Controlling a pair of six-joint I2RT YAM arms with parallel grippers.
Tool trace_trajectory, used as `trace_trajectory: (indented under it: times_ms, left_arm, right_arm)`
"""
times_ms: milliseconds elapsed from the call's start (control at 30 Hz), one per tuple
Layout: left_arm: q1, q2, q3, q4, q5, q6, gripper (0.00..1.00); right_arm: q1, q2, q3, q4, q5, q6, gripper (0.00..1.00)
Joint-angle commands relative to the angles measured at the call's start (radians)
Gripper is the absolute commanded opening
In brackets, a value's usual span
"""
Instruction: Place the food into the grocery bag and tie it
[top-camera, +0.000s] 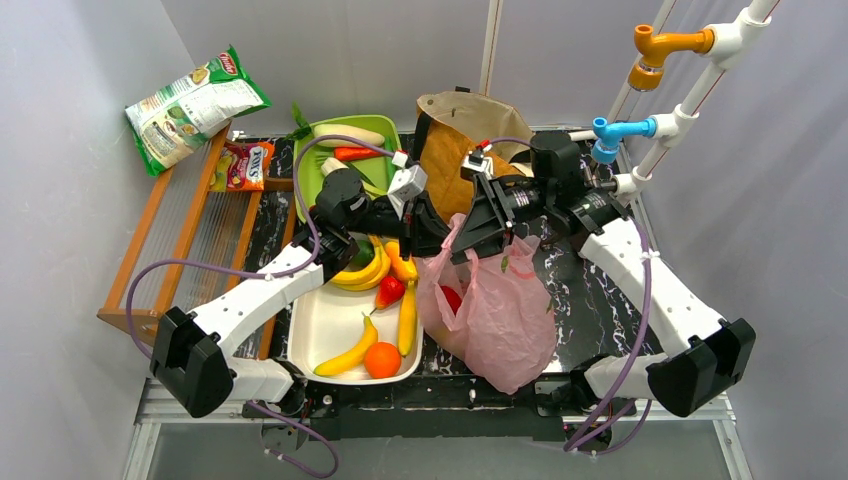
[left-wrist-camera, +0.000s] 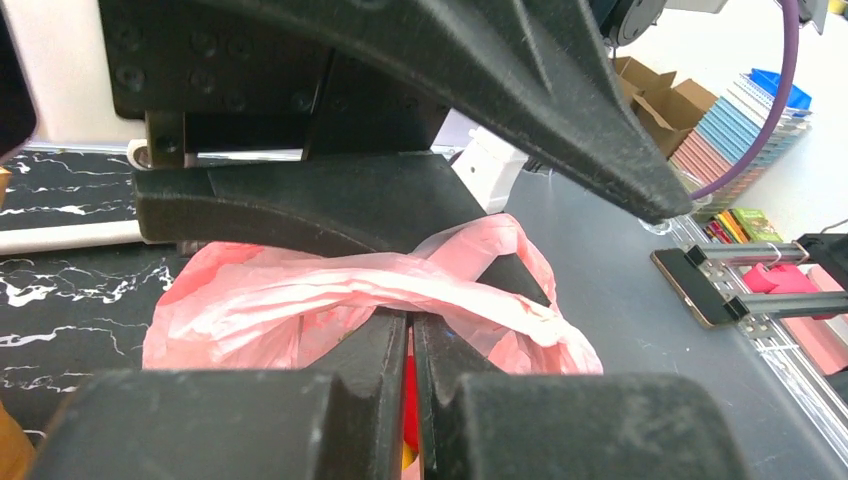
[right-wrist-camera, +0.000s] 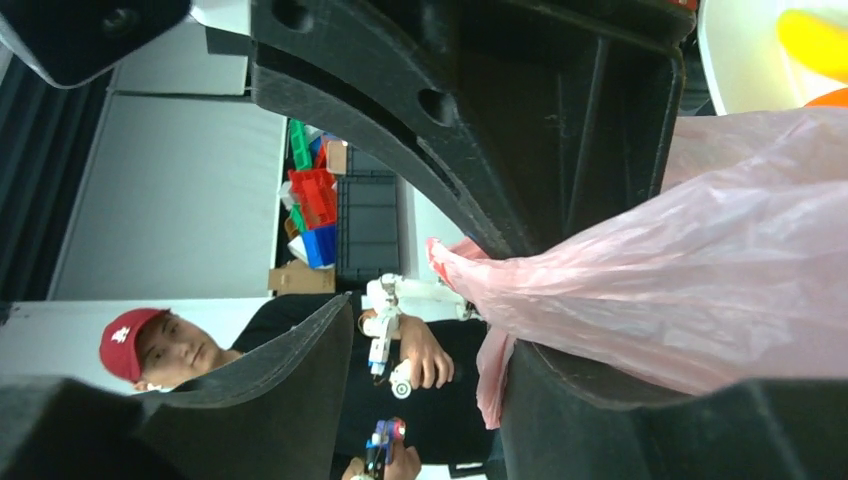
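Grocery bag (top-camera: 497, 318) is seen lying slumped on the dark marbled desk (top-camera: 588, 305), its left side pressed against the right rim of the white tray (top-camera: 312, 325) and its bottom close to the near edge of the desk. A red piece of food (top-camera: 452, 298) is visible through the mouth of the bag. Bananas (top-camera: 365, 270), a red fruit (top-camera: 390, 291), two more bananas and an orange (top-camera: 382, 360) are left in the tray.

Bare desk is found only to the right of the bag, between it and the right forearm. Behind the bag the brown paper bag (top-camera: 452, 140) stands close. The green tray (top-camera: 304, 170) lies further to the left, and the wooden rack (top-camera: 160, 262) closes off the left edge.

A twisted handle (left-wrist-camera: 395, 285) of the bag is pinched in the left end effector (left-wrist-camera: 411, 335), whose jaws are closed on the plastic with only a thin slit between them. The left arm is reached forward and inward across the white tray to the top of the bag.

The right end effector (right-wrist-camera: 430, 335) is held at the same spot from the other side, its arm bent inward. Its jaws are parted wide, and pink plastic is draped over one finger (right-wrist-camera: 600, 400) without being clamped.
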Motion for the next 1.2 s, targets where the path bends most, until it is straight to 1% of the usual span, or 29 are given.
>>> trace_trajectory:
  times_ms: [0, 67, 133, 267, 367, 467, 667, 733, 800, 900, 1033, 1100, 1167]
  left_arm:
    - [-0.011, -0.047, -0.015, 0.001, -0.018, 0.018, 0.00]
    - [-0.011, -0.053, -0.018, -0.003, -0.021, 0.018, 0.00]
    - [-0.012, -0.060, -0.023, -0.008, -0.028, 0.018, 0.00]
    - [-0.012, -0.082, -0.036, -0.019, -0.040, 0.019, 0.00]
    - [-0.011, -0.097, -0.048, -0.027, -0.056, 0.021, 0.00]
    - [-0.013, -0.108, -0.053, -0.042, -0.077, 0.026, 0.00]
    - [-0.011, -0.131, -0.054, -0.117, -0.190, 0.047, 0.00]
    - [-0.013, -0.140, -0.043, -0.164, -0.231, 0.060, 0.00]
    - [-0.015, -0.148, -0.023, -0.224, -0.242, 0.091, 0.00]
    - [-0.020, -0.162, 0.014, -0.365, -0.288, 0.157, 0.00]
    - [-0.022, -0.182, 0.075, -0.599, -0.420, 0.290, 0.00]
    - [-0.022, -0.189, 0.104, -0.664, -0.491, 0.340, 0.00]
    - [-0.021, -0.190, 0.122, -0.691, -0.525, 0.370, 0.00]
  right_arm:
    - [0.002, -0.038, 0.126, -0.190, 0.117, -0.113, 0.60]
    - [0.000, -0.052, 0.152, -0.291, 0.172, -0.165, 0.60]
    - [-0.001, -0.084, 0.150, -0.354, 0.223, -0.193, 0.60]
    - [-0.001, -0.160, 0.090, -0.388, 0.314, -0.192, 0.60]
    - [-0.003, -0.204, 0.083, -0.476, 0.386, -0.215, 0.60]
    - [-0.006, -0.251, 0.072, -0.521, 0.435, -0.224, 0.60]
    - [-0.007, -0.312, 0.061, -0.561, 0.527, -0.203, 0.59]
    - [-0.007, -0.327, 0.067, -0.560, 0.571, -0.190, 0.59]
    - [-0.006, -0.338, 0.074, -0.555, 0.618, -0.175, 0.59]
    - [-0.007, -0.348, 0.080, -0.544, 0.673, -0.160, 0.59]
    - [-0.007, -0.352, 0.082, -0.537, 0.710, -0.146, 0.58]
    - [-0.007, -0.352, 0.078, -0.529, 0.711, -0.138, 0.58]
    - [-0.007, -0.353, 0.075, -0.523, 0.714, -0.134, 0.57]
